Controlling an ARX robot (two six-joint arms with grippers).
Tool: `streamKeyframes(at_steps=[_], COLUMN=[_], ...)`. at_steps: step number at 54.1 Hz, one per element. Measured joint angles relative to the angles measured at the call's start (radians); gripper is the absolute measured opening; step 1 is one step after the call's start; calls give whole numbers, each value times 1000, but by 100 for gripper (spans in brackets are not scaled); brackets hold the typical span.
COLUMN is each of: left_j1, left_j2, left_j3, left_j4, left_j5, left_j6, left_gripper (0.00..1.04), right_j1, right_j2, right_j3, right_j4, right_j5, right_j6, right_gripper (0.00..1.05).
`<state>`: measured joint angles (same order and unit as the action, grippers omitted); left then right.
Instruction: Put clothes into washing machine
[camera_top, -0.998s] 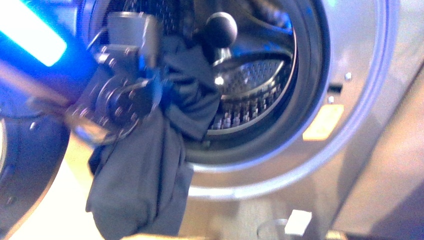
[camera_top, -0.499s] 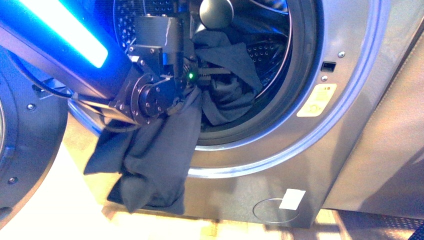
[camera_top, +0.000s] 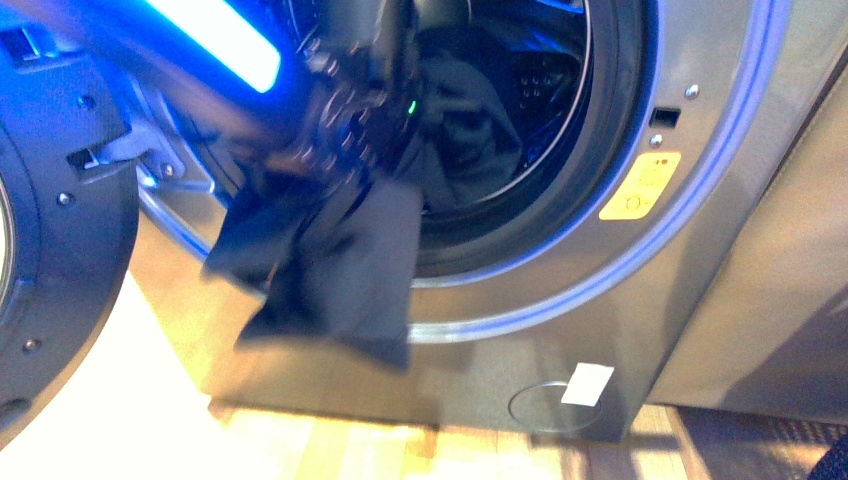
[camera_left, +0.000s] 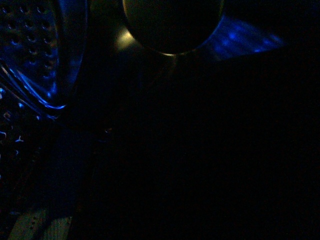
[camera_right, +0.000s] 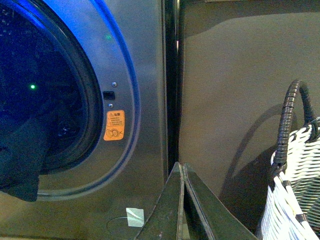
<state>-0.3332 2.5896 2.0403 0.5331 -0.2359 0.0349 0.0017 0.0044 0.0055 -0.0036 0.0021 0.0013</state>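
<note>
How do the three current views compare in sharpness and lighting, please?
Front view: the left arm and the hanging clothes are motion-blurred, its blue light strip blown out, while the washing machine stays fairly sharp. Left wrist view: nearly dark. Right wrist view: dim but sharp, with a blue tint along the porthole rim.

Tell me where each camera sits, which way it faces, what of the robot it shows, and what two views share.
Front view: on the body, facing the silver-grey front-loading washing machine; the blurred left arm pushes slate-blue knit clothes through the porthole.
Left wrist view: nearly dark; nothing told from it.
Right wrist view: on the right arm, outside the machine; the right gripper is shut, beside a white woven basket.
Front and right wrist views share the yellow warning sticker.
</note>
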Motion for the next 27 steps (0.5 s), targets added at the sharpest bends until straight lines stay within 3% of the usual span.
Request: streamKeyframes(at_steps=[15, 27], left_j1=[21, 24], left_j2=[127, 147], left_j3=[262, 341], left_j4=[-63, -74], left_j5=[-17, -16], left_j6=[66, 121], left_gripper=[14, 14], right_j1=[0, 0], right_j2=[0, 0], right_j3=[0, 0], right_j4=[0, 0], right_j5=[0, 0], right_j6=[0, 0], right_gripper=[2, 2])
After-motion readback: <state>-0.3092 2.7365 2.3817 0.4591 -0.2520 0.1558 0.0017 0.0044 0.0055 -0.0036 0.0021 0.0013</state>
